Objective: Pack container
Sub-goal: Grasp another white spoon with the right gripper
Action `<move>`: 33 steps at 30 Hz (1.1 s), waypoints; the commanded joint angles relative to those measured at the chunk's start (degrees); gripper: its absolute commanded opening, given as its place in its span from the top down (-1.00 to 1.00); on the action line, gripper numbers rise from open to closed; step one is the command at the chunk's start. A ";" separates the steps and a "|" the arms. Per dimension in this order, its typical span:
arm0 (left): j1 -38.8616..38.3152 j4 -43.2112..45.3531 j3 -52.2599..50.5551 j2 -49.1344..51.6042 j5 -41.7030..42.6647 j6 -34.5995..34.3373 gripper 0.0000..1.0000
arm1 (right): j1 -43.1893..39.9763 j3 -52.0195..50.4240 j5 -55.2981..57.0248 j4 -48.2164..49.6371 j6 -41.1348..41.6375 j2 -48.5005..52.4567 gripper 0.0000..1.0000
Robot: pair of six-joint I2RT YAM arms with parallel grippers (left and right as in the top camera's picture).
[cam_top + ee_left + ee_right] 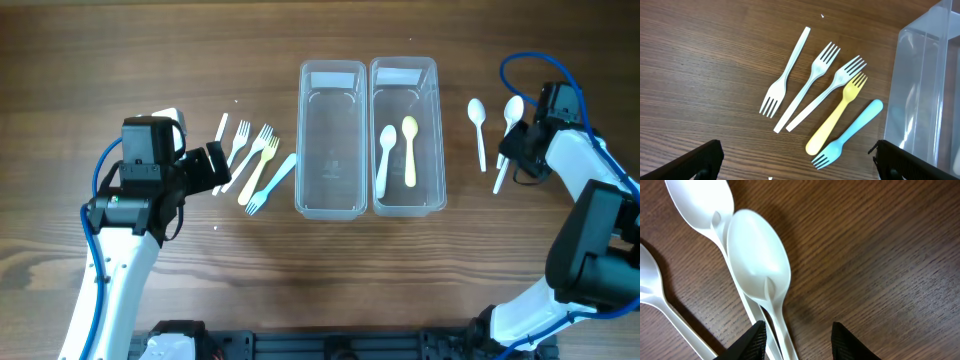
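- Right now the left tool (797, 172) is hovering over the forks, spread wide and gripping nothing. Its fingers (697, 160) are showing only at the bottom corners of the left wrist view.
- Five forks are lying on the bench (120, 60), just left of the containers and fanned close together.
- Three of them are white forks (807, 82). The yellow fork (837, 115) and the blue fork (850, 135) are lying nearest the containers.
- The yellow fork's tines are sitting just beside or touching the nearest white fork; I cannot tell which.
- The blue fork is pointing its tines towards the left tool and its handle towards the left container (332, 140).
- Two clear containers are standing side by side mid-bench, long walls together, with the right container (403, 68) next to the left one.
- The right container is holding a packed white spoon (386, 158) and a yellow spoon (409, 150). Both are lying lengthwise, bowls towards the far end.
- The right tool (797, 345) is sitting low over the bench right of the containers, partly open and clamping nothing.
- The front spoon (760, 260) is running its handle between the right tool's fingers (752, 340), close against that finger.
- The rear spoon (700, 200) is lying partly under the front spoon, handles overlapping.
- A third spoon (650, 280) is lying apart at the left edge of the right wrist view.
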 commanded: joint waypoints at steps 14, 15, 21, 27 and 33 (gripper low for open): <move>0.33 -0.02 1.05 0.09 -0.57 0.94 -1.00 | -0.13 -0.52 -0.68 -1.27 0.85 6.34 0.68; 0.33 -0.02 1.05 0.09 -0.57 0.94 -0.99 | -0.13 -0.52 -0.68 -1.57 0.85 6.32 0.72; 0.33 -0.02 1.05 0.09 -0.57 0.94 -1.00 | -0.13 -0.26 -1.38 -4.09 1.01 4.83 0.91; 0.33 -0.02 1.05 0.09 -0.57 0.94 -1.00 | 0.07 1.97 -7.87 -8.07 0.90 -8.96 0.91; 0.33 -0.02 1.05 0.09 -0.57 0.94 -0.99 | 4.46 2.14 -17.33 -8.35 0.94 -29.57 0.91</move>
